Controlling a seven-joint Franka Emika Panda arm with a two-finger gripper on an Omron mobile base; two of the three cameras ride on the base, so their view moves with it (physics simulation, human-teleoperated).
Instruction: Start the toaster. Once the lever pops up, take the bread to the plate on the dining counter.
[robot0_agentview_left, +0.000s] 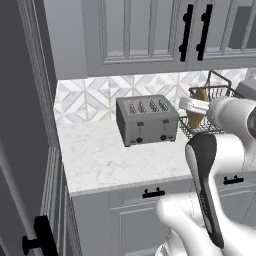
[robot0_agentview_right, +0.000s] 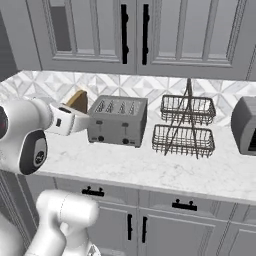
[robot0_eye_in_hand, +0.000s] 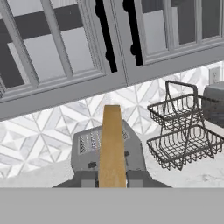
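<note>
In front of the toaster (robot0_agentview_right: 118, 120), lifted above the worktop, the bread (robot0_eye_in_hand: 112, 146) sits pinched edge-on between the gripper (robot0_eye_in_hand: 112, 178) fingers. It is a tan-brown slice with darker crust and a rounded top, standing upright.

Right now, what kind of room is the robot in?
A kitchen, most likely. A toaster sits on a marble worktop against a tiled wall, with grey cupboards above it and a two-tier wire basket beside it.
</note>
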